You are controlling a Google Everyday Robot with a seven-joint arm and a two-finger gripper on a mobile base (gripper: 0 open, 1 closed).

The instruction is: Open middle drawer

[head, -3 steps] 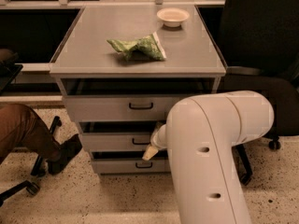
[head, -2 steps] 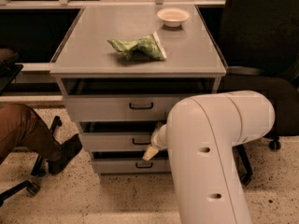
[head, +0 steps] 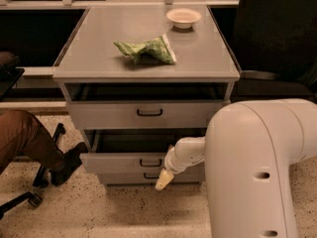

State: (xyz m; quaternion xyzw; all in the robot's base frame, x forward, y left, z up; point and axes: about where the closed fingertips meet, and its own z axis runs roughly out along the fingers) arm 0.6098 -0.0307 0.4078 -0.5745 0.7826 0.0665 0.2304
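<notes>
Cabinet front hemmed in on the right, open floor at lower left

The robot's bulky white arm housing (head: 257, 172) fills the right foreground and covers the right end of the lower drawer fronts. Its pincer (head: 164, 180) hangs just below and right of the middle drawer (head: 114, 162) handle (head: 150, 162). On the left, a seated person's leg (head: 25, 140) and a chair base (head: 27, 200) crowd the corner. Speckled floor (head: 124, 209) before the cabinet lies free. On the surface (head: 99, 38), a green bag (head: 146, 49) and a bowl (head: 184, 17) leave the left side bare.
</notes>
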